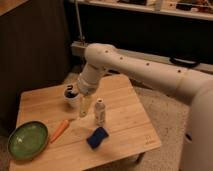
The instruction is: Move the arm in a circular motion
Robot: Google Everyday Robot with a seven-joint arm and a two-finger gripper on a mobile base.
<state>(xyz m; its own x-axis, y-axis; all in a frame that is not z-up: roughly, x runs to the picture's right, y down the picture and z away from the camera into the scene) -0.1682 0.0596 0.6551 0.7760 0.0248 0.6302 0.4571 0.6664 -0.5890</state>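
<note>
The arm (135,67) is rigid and heavy, and there is nothing to grasp; it simply sweeps through free air. It reaches from the right over the worktop (127,131), elbow high. The gripper (84,107) points down near the back edge, between cup (71,95) and bottle (100,112), and its jaws look closed together and empty.

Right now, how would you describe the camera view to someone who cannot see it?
A large white robot arm reaches from the right down over a wooden table, its beige gripper hanging beside a white bottle. Also on the table: a cup, a carrot, a green plate, a blue sponge.
</note>
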